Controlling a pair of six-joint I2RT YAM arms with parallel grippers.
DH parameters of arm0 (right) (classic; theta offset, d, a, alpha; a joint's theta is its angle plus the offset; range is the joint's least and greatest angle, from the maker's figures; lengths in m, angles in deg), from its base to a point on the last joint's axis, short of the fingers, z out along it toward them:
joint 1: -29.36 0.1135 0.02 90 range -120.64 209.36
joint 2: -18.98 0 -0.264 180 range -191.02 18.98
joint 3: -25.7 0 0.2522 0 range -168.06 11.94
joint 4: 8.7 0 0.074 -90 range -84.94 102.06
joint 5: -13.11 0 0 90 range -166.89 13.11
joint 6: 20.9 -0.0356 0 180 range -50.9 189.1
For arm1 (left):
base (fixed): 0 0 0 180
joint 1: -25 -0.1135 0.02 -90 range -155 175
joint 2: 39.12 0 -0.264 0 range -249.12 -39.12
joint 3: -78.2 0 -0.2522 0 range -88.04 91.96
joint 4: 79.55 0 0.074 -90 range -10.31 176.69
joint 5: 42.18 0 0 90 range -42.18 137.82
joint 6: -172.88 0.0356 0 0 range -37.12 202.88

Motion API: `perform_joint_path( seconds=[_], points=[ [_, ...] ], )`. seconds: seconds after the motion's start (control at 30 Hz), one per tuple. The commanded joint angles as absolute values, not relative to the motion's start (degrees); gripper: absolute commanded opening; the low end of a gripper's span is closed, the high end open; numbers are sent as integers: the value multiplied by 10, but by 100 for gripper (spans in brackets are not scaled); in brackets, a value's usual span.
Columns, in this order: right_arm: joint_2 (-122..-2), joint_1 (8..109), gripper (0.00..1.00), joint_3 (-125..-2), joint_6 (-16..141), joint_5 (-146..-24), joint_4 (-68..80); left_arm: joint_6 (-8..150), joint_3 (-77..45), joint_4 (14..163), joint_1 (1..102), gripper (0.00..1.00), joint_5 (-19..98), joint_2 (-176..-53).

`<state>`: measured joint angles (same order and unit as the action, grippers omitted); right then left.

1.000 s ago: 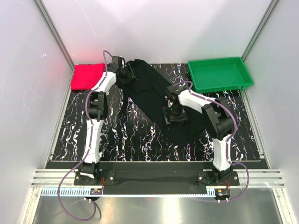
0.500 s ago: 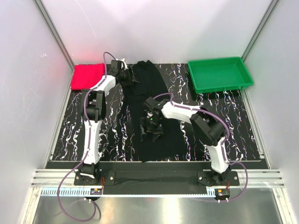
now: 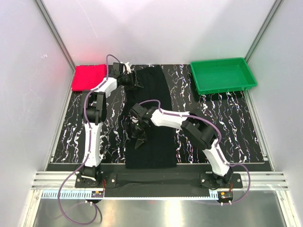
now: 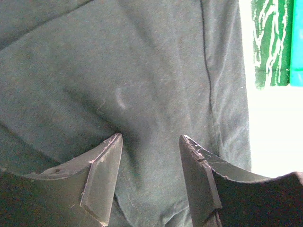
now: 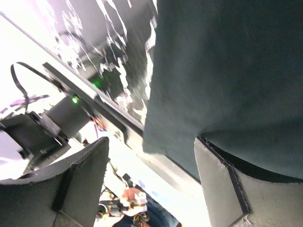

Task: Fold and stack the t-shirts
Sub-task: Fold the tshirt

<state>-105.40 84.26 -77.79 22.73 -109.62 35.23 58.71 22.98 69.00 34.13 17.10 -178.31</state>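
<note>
The black t-shirt (image 3: 154, 90) lies as a long narrow strip from the back of the table to its near edge. My left gripper (image 3: 137, 81) rests at its far left corner. In the left wrist view the left gripper (image 4: 149, 137) is open, with flat black cloth (image 4: 142, 71) under and between the fingers. My right gripper (image 3: 138, 139) hovers at the strip's left edge, low down. In the right wrist view the right gripper (image 5: 151, 140) is wide open, with the shirt's edge (image 5: 227, 61) behind one finger and nothing in the gap. The red t-shirt (image 3: 88, 77) lies folded at the back left.
A green tray (image 3: 226, 86) stands at the back right corner. The black marbled table top (image 3: 213, 127) shows on both sides of the strip. The metal rail (image 3: 156, 179) carrying the arm bases runs along the near edge, just below the shirt's hem.
The black shirt's near end has swung left, from a diagonal to straight down the table. My right gripper moved left and nearer with it and opened wider. The left gripper shifted slightly right.
</note>
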Motion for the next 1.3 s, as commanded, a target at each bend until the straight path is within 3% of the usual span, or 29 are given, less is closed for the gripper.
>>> perform_joint_path(
  seconds=[0.0, 0.17, 0.4, 0.73, 1.03, 1.27],
  points=[
    [-1085, 837, 79, -819, 216, -1126, 333, 596, 294, 664, 346, 58, 131, -1828],
    [-1114, 837, 80, -849, 223, -1174, 334, 571, 396, 669, 347, 58, 96, -1896],
    [-1092, 820, 85, -826, 250, -1178, 336, 533, 386, 740, 346, 59, 50, -1917],
    [-1014, 767, 85, -860, 363, -1104, 481, 519, 321, 700, 301, 70, 98, -1722],
    [-807, 727, 92, -725, 355, -1049, 496, 556, -38, 619, 288, 66, 186, -1315],
    [-647, 674, 90, -526, 345, -1035, 486, 522, -354, 550, 381, 64, 287, -1061]
  ],
)
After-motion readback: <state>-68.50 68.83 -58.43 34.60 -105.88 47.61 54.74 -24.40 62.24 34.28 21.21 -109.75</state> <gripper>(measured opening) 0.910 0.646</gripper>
